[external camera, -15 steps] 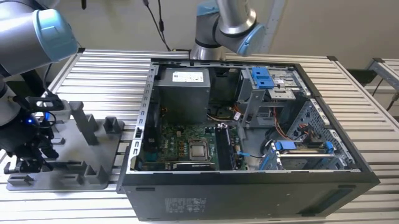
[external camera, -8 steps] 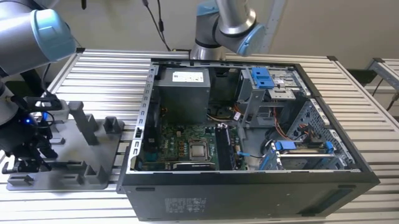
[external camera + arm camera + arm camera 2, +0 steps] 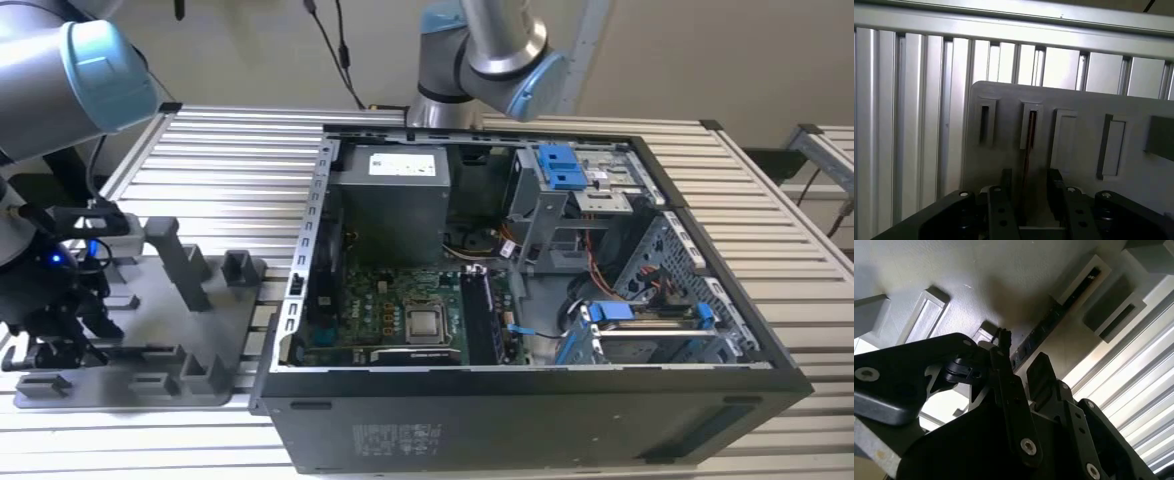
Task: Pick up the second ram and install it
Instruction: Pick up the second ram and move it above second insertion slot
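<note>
Ram (image 3: 1029,155), thin, dark, edge-on, stands upright inside the parted gripper (image 3: 1030,176).

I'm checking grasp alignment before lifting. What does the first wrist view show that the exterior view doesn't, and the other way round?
First wrist view: the second ram stands on edge in a slot of the grey fixture plate, between the open fingers of the gripper, with a gap on each side. Exterior view: the open computer case with its motherboard, to the exterior view's right of the plate. Shared: the gripper low over that plate on the slatted table.
</note>
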Available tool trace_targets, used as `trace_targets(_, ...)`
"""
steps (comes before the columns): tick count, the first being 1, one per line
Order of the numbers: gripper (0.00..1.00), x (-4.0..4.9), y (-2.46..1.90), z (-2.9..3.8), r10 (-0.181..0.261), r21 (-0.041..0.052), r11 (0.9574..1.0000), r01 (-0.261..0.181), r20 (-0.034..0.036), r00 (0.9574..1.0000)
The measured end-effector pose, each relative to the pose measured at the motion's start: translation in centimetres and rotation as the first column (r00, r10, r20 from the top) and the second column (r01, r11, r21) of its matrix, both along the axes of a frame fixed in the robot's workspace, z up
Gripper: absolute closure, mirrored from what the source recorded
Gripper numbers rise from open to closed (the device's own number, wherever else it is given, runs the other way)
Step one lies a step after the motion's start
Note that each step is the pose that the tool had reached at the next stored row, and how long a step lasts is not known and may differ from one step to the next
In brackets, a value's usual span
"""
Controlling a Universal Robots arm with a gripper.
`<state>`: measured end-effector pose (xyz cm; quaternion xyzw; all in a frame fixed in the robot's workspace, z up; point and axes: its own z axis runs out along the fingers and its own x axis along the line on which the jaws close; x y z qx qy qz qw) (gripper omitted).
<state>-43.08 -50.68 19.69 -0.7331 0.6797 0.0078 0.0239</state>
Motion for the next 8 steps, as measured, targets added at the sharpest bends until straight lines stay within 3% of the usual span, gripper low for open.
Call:
trace_targets(3,0.6,0.0,0.0,0.0,0.0,0.0,1.0,0.0,0.0001,1.0)
trace_targets(8,0.79,0.0,0.0,0.0,0.0,0.0,1.0,0.0,0.0003,1.0)
